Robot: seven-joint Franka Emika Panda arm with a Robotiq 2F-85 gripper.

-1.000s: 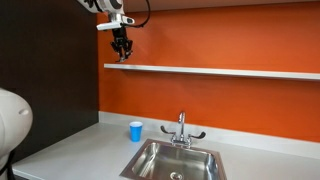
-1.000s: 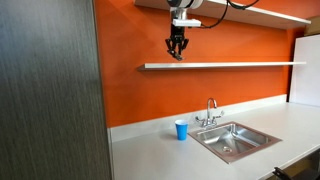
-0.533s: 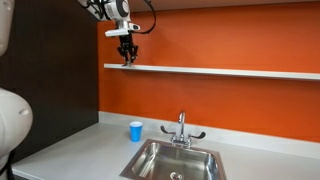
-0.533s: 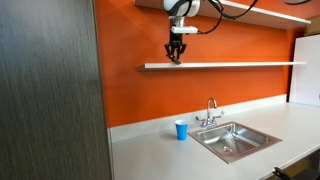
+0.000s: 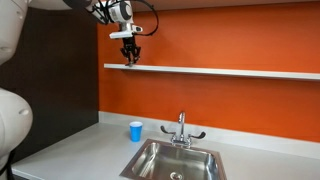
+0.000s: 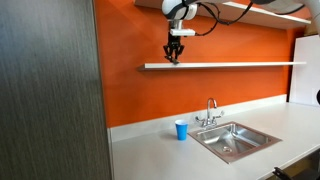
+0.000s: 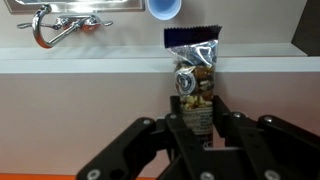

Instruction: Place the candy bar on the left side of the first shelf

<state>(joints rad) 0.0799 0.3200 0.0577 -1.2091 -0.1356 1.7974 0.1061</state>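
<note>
My gripper is shut on the candy bar, a slim dark wrapper with a nut picture and a light marking. In the wrist view the bar stretches across the first shelf, a white-grey ledge. In both exterior views the gripper hangs at the left end of the shelf on the orange wall, its fingertips at the ledge's top. The bar is too small to make out in the exterior views.
A small blue cup stands on the pale grey countertop below. A steel sink with a faucet is beside it. A second shelf is higher up. A dark panel flanks the wall.
The gripper has moved along and down to the shelf's left end with the candy bar still held.
</note>
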